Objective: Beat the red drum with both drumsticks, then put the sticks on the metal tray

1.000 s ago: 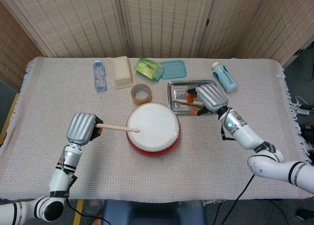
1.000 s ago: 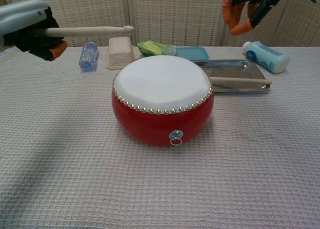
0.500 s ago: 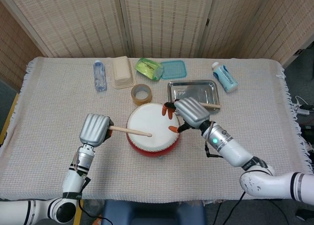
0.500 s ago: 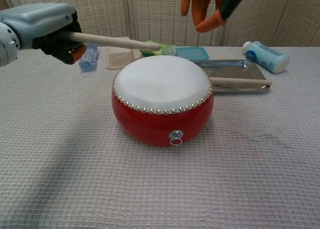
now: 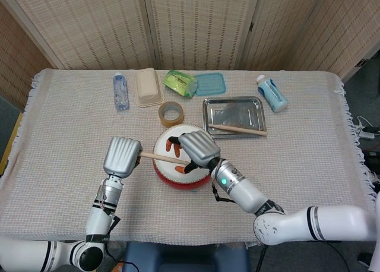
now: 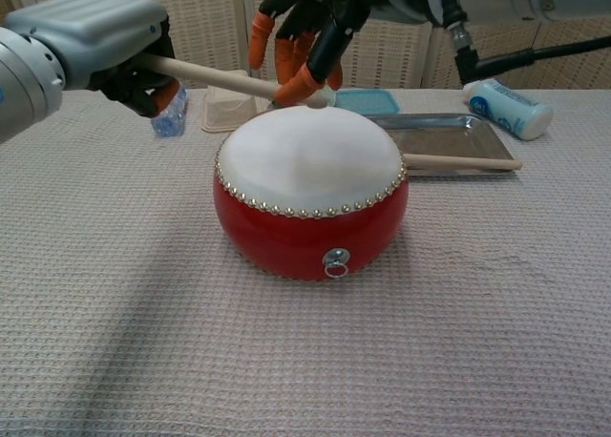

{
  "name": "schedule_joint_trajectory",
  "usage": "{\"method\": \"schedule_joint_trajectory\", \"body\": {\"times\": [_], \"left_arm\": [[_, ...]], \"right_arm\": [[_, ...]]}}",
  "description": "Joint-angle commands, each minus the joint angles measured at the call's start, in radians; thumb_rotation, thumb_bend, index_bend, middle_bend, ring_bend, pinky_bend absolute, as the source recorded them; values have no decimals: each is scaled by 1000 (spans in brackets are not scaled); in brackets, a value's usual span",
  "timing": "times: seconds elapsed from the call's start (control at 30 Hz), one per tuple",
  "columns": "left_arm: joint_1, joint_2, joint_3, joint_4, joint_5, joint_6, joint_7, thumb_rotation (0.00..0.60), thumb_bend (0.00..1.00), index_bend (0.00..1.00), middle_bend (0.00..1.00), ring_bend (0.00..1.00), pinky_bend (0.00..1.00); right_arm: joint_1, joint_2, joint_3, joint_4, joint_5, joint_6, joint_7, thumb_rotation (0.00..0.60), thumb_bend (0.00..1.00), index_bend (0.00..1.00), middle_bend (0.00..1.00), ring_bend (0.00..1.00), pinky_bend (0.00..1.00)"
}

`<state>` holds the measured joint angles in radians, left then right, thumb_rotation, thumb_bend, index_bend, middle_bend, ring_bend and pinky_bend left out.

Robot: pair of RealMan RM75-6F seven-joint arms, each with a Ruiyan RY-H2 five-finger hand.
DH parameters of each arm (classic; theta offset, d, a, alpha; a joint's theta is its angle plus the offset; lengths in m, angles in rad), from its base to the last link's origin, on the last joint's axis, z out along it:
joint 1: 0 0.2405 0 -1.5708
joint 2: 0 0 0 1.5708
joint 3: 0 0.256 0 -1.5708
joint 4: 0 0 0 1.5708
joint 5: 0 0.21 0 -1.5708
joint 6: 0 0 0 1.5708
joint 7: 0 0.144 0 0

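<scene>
Looking at the drumstick (image 5: pixel 159 158) first: the left robot hand (image 5: pixel 122 156) is grasping it by the butt end, and its tip hangs over the white skin of the red drum (image 6: pixel 310 197), right by the right robot hand (image 5: pixel 198 150). That right one holds nothing, fingers spread and hovering above the drumhead. The second stick (image 5: pixel 237 129) already lies across the front of the metal tray (image 5: pixel 233 110), tip poking past the rim on the right.

My guess is these sticks are light, stiff wood, smooth and round, so they'll roll or slip if pinched loosely. Taking hold near the thick end, like the left robot hand does, looks safest. The drum seems solid and heavy enough not to scoot when tapped, though that's a guess.

Around it on the cloth-covered surface (image 5: pixel 71 123): a roll of tape (image 5: pixel 170 113) just behind the drum, a water bottle (image 5: pixel 120 91), a beige container (image 5: pixel 148 87), a green packet (image 5: pixel 180 82), a teal lid (image 5: pixel 209 84) and a white-blue bottle (image 5: pixel 272 93) beside the tray. The drum itself sits between the held stick and the tray, so the right robot hand and the tape are what could get in the way.
</scene>
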<state>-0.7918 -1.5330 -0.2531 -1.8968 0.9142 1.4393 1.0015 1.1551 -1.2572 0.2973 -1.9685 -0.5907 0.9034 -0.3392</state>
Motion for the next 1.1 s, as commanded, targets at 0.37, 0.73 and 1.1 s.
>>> {"method": "schedule_joint_trajectory", "body": {"times": [0.37,0.73,1.1], "left_arm": [[-30,-36,-2,13,-6,15,56,600,647,1000,1000,1000,1000],[-40,-45,0,16,-1,22,73,600,647,1000,1000,1000,1000],[-46,-49,8,14,10,29,90,600,647,1000,1000,1000,1000]], "right_arm": [[125,-81,32,31,186,79,-110,600,154,435,507,361,568],[155,-114,39,61,234,95,-126,600,154,475,507,376,568],[160,-125,39,66,239,104,-130,600,154,501,507,398,569]]}}
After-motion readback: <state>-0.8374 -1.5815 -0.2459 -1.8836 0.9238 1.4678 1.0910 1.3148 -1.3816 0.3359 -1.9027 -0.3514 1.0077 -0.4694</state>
